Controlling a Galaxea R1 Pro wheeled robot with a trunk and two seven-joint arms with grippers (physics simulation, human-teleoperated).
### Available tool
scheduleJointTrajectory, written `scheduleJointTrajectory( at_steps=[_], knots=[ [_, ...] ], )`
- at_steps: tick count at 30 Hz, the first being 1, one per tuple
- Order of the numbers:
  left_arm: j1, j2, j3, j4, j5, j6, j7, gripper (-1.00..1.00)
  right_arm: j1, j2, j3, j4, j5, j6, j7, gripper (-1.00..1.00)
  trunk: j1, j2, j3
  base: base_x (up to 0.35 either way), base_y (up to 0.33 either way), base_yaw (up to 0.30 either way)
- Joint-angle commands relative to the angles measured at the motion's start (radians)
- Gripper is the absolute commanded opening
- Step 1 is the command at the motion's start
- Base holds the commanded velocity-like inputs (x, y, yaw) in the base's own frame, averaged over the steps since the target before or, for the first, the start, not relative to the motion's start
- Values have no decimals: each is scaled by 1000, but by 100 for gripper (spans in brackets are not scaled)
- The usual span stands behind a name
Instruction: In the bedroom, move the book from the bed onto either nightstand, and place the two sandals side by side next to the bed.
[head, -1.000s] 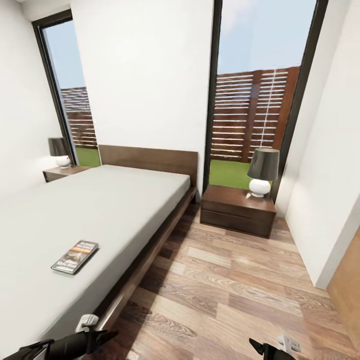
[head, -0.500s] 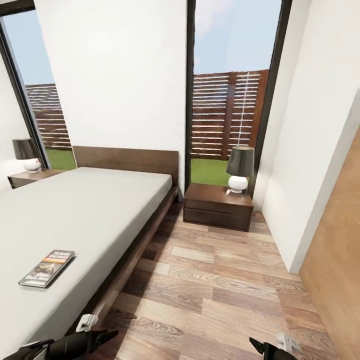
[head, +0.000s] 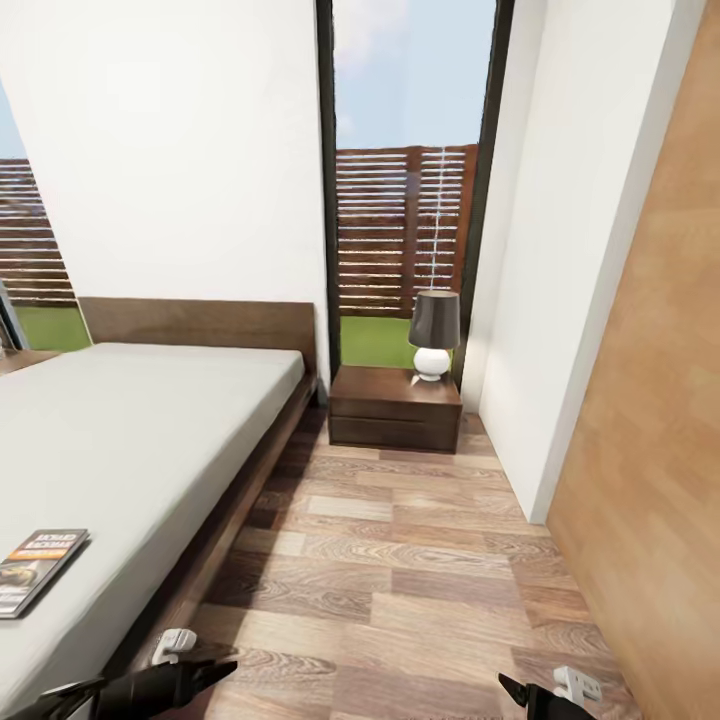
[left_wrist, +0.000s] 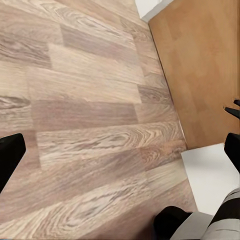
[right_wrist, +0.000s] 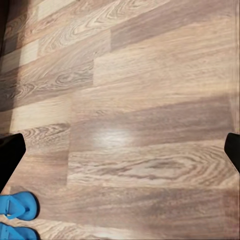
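The book (head: 35, 568), dark with an orange band, lies flat on the pale mattress of the bed (head: 150, 420) near its foot, at the head view's left edge. A dark brown nightstand (head: 395, 408) stands beside the headboard, under the tall window. Two bright blue sandals (right_wrist: 17, 205) (right_wrist: 12, 232) lie close together on the plank floor at the corner of the right wrist view, partly cut off. My left gripper (left_wrist: 120, 150) and right gripper (right_wrist: 120, 150) hang over bare floor, both open and empty. Their arms show low in the head view, the left one (head: 150, 685) near the bed's foot.
A lamp (head: 433, 335) with a dark shade stands on the nightstand's right half. A wooden panel (head: 660, 400) and a white wall bound the right side. Between them and the bed runs a strip of plank floor (head: 400, 560). My own base (left_wrist: 200, 225) shows in the left wrist view.
The head camera has turned right: bed, book and nightstand have slid left in the picture, and the far nightstand with its lamp has almost left it. The arms hold the same pose.
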Motion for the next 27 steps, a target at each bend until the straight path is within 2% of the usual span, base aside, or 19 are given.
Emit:
scheduleJointTrajectory(
  at_steps=[1, 27],
  knots=[
    [-1, 1, -8, -1, 9, 2, -3, 100, -1, 0, -8, 2, 6, -3, 4, 100, 0, 0, -1, 0, 0, -283],
    [0, 1, -8, -1, 8, 2, -3, 100, -1, 0, -8, 0, 6, -3, 4, 100, 0, 0, -1, 0, 0, -283]
  ],
)
